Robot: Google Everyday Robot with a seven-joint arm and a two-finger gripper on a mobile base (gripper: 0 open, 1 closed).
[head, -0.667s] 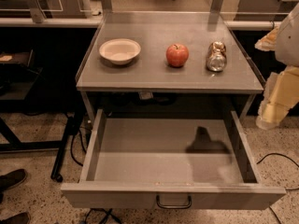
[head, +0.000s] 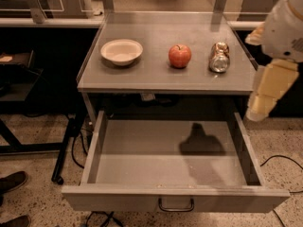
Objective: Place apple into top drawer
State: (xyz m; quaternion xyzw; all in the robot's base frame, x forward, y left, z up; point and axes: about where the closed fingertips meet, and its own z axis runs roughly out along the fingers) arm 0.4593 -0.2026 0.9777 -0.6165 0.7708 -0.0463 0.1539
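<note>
Gripper (head: 271, 90) hangs off the tabletop's (head: 156, 77) right edge, by the front right corner. Open or closed: open. Apple (head: 180, 56) sits on the tabletop, right of centre, not yet grasped.

Risk: can (head: 219, 56) stands between gripper and apple. A reach from the right could clip it, or nudge the apple rolling toward the bowl (head: 121, 51).

Drawer (head: 94, 145) is open below the front edge. Arm (head: 286, 27) slants down from upper right.

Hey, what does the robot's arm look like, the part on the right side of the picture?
The arm is a bulky, rounded white shell with a yellowish patch on its side. Below it, the gripper, at the right edge beside the table, is pale cream and blocky, stepping down to a narrower tip. No cables show.
</note>
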